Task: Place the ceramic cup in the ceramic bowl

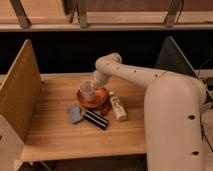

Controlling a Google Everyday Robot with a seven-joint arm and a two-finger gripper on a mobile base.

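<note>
Now, camera view:
End effector (93, 83): at the bowl's 12 o'clock edge, right against the cup; cannot tell whether it grips or has let go.
Ceramic cup (86, 89): pale, upright, inside the bowl, toward its 10 o'clock side.
Ceramic bowl (98, 100): orange-red, on the wooden table (55, 132).
White bottle (118, 106): lying at the bowl's 4 o'clock, just beside it.
Dark striped packet (96, 119): at the bowl's 6 o'clock, close by.
Blue-grey pad (75, 113): at the bowl's 8 o'clock, near the rim.
</note>
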